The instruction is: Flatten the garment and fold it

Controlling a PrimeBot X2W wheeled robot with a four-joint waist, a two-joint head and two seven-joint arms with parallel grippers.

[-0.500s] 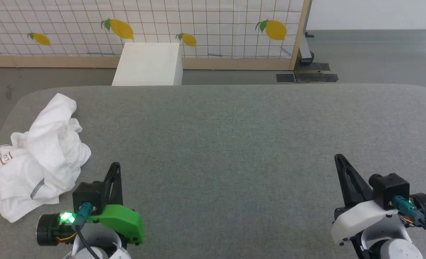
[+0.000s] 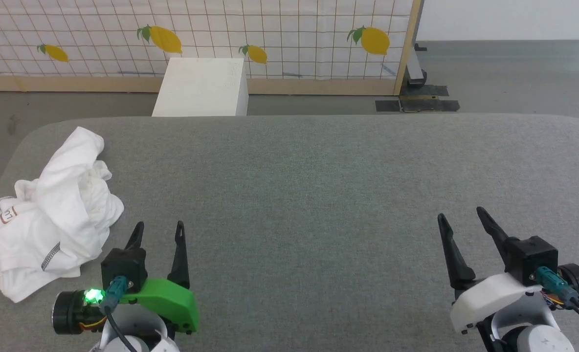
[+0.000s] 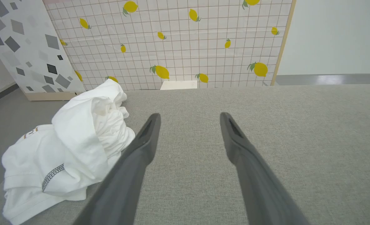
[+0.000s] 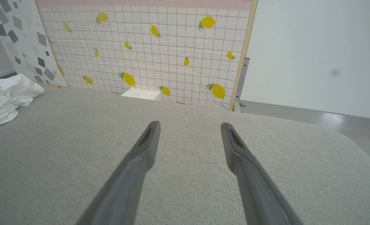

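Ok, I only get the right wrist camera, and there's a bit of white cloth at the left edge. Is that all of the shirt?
Observer: No. The head view shows the whole shirt, a crumpled heap near the left end of the grey padded surface.
Operator: Is the other gripper holding it?
Observer: No. The left gripper is open, just right of the heap, with nothing between its fingers.
Operator: Is there a picture on it?
Observer: A small brown-outlined patch shows on the heap's left side; its letters are too small to read.
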